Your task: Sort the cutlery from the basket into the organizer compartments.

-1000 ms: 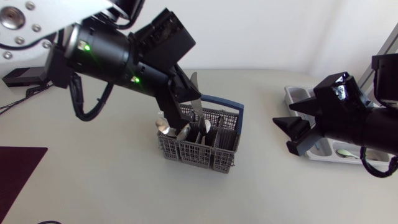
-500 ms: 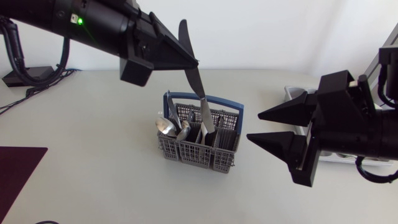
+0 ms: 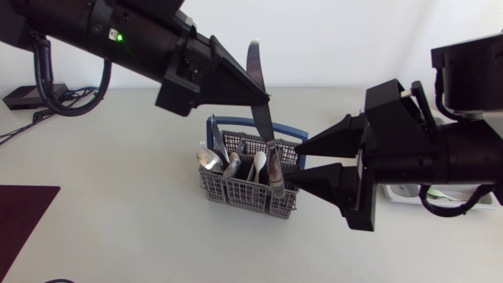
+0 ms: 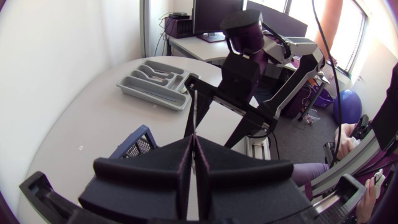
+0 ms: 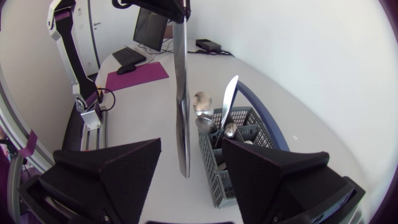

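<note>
Left jaws clenched on knife (image 3: 269, 149), gripping it partway down the blade, so the knife hangs above the counter (image 3: 118, 228). Long axis near upright, slightly tilted, blade tip up, handle end down by the basket (image 3: 251, 189). Cannot tell whether the handle end is clear of the rim.

Right jaws released, spread wide, pointing at the knife from the organizer (image 4: 155, 84) side. In the right wrist view the knife (image 5: 181, 93) stands just ahead of the gap and in line with it, touching neither finger. Jaws lie crosswise to the knife's length, so closing would pinch it across the shaft.

Spoons (image 3: 211, 161) and other cutlery remain in the basket.

Judgement: looks like a handover. The right arm is nearer the organizer and needs a short advance to bracket the handle before the left lets go. Risk: knife swings or slips if release comes early
</note>
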### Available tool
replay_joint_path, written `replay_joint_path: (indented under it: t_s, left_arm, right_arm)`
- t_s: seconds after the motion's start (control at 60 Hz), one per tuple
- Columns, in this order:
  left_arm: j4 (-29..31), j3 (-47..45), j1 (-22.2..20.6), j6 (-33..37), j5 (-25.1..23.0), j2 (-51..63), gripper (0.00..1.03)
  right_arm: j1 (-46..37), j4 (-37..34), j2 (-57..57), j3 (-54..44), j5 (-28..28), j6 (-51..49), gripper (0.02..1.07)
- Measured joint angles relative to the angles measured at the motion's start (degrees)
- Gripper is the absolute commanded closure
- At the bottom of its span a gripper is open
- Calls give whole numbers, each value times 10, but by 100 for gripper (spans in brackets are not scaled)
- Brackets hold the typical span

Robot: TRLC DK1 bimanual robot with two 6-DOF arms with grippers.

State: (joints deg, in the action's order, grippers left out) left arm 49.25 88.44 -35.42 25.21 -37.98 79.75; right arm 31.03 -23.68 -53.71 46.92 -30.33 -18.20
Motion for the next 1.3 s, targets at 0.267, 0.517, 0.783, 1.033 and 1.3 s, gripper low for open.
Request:
replay_joint_path:
  t_s: [0.267, 0.517, 0.783, 1.033, 1.3]
  left_arm:
    - [0, 1, 0, -2, -21, 9, 100]
    - [0, 3, 0, -4, -26, 17, 100]
    - [0, 5, 0, -12, -58, 28, 100]
    - [-27, 9, 27, -35, -71, 28, 29]
    - [-134, 16, 123, -108, -66, 23, 4]
  right_arm:
    - [1, 11, -45, 9, -44, 0, 37]
    - [12, 12, -63, 14, -86, 1, 80]
    - [7, 5, -78, 19, -118, 2, 101]
    - [-9, -10, -78, 26, -127, 5, 101]
    - [-59, -53, -73, 26, -123, 0, 101]
